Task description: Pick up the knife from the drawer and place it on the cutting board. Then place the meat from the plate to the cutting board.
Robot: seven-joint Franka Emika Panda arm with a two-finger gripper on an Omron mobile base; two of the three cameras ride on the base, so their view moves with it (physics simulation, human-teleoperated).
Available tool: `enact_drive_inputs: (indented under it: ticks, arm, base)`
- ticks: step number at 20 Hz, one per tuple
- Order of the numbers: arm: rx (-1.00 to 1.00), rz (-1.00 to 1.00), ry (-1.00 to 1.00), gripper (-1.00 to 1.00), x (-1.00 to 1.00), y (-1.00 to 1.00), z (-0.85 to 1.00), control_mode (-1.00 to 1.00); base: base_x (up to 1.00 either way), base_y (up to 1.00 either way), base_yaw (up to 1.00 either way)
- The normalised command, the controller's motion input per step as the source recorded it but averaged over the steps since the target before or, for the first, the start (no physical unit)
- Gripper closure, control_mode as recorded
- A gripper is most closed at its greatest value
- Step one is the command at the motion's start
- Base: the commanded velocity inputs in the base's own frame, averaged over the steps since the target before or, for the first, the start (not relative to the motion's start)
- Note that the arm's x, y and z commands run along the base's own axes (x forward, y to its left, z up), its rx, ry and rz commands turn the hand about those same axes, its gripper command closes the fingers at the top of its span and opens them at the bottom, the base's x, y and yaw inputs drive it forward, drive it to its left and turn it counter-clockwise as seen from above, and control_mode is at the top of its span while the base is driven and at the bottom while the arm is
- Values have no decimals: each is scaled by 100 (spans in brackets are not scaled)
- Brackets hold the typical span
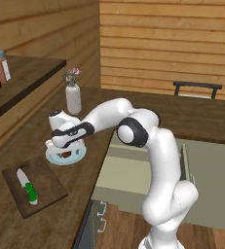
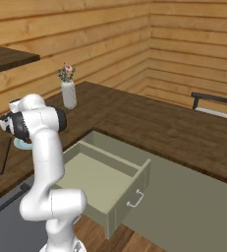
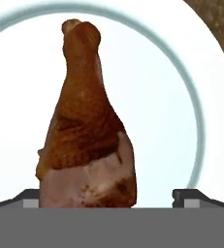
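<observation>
Hand view: the gripper (image 3: pixel 106 196) hangs spread wide astride the meat (image 3: pixel 87 121) on the plate (image 3: pixel 200 121), tips apart from it. Beside the plate, the knife (image 1: pixel 27 185) lies on the cutting board (image 1: pixel 48 182), with bare wood around it.

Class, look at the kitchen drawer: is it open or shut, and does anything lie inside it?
Open. The drawer is pulled well out from the counter, its pale floor bare; the knife lies on the cutting board.
</observation>
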Motion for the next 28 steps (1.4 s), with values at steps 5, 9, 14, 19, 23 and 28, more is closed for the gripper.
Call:
enact_drive_inputs:
  ticks: [5, 9, 14, 19, 23, 28]
  arm:
    - [0, 0, 0, -100, 10, 0, -1, -100]
    - [0, 0, 0, -100, 16, 0, 0, -100]
    - [0, 0, 0, -100, 9, 0, 0, -100]
    - [0, 0, 0, -100, 6, 1, -1, -100]
    - [0, 0, 0, 100, 0, 1, -1, -100]
    - [0, 0, -1, 100, -1, 0, 0, -100]
  base:
    - [0, 0, 0]
    - [0, 0, 0]
    - [0, 0, 0]
    - [0, 0, 0]
    - [0, 0, 0]
    - [0, 0, 0]
